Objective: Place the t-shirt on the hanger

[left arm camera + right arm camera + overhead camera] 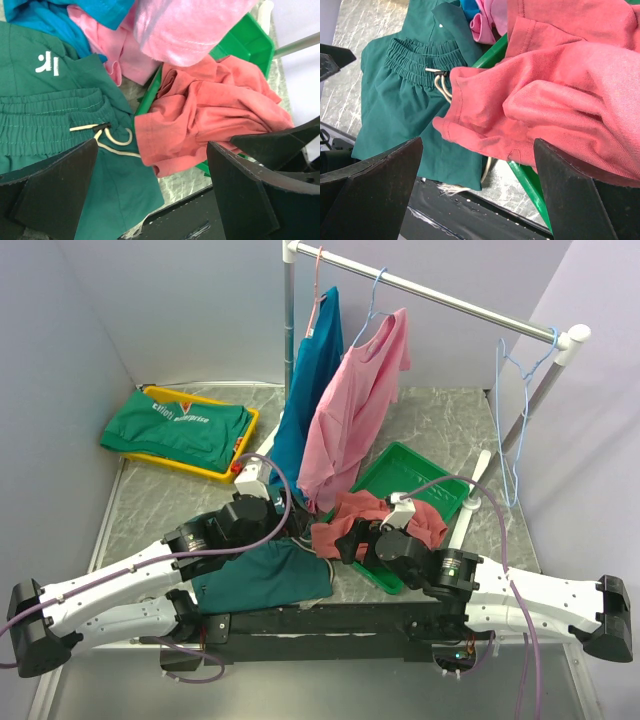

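The salmon-red t-shirt lies crumpled over the near edge of a green tray. It also shows in the left wrist view and the right wrist view. The light blue wire hanger hangs bare from the right end of the rail. My left gripper hovers just left of the shirt, open, with a hem corner below the gap. My right gripper stands open at the shirt's near edge, its gap above a folded hem. Neither gripper holds anything.
Dark green drawstring shorts lie at the near edge between the arms. A pink t-shirt and a teal one hang from the white rail. A yellow tray with a green garment sits at the back left.
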Robot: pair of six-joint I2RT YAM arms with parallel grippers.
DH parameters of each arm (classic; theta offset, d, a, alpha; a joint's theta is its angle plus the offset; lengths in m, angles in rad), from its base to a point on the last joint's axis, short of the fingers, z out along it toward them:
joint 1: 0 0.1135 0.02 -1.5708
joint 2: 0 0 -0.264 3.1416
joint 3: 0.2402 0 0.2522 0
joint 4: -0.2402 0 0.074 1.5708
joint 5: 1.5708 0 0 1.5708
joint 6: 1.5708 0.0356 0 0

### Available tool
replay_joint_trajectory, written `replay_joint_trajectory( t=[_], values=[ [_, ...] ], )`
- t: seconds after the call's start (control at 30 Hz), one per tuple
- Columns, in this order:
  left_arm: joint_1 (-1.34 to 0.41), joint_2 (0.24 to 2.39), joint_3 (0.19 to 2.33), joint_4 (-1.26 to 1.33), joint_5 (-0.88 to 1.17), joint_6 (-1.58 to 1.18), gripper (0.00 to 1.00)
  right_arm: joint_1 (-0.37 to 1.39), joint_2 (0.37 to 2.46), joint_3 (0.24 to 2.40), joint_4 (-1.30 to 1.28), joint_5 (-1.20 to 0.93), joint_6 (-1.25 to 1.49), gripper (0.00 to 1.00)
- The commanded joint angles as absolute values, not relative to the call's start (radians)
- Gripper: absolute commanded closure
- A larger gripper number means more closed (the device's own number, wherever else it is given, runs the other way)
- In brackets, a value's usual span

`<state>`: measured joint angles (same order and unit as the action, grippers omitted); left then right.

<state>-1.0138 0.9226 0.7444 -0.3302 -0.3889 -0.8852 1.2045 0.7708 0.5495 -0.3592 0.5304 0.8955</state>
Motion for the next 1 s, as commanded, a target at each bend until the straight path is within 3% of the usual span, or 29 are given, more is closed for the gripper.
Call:
replay_joint_trajectory(
  t=[0.0,0.37,0.77,0.97],
  values=[
    [-1.017,0.884,0.746,-0.267,-0.383,-0.888,0.03,1.210,0.764,0.554,-0.330,0.554,0.891,0.00],
    [-1.016,0.896,0.739,-0.331,-0.382,-0.988,0.04,1.210,0.764,0.548,-0.330,0.546,0.894,0.00],
    [-1.012,1.037,0.562,-0.502,-0.434,-1.725,0.04,1.210,0.744,0.529,-0.322,0.508,0.861,0.00],
    [-0.856,0.963,0.381,-0.474,-0.404,-1.798,0.04,1.210,0.689,0.512,-0.307,0.502,0.845,0.00]
  ],
)
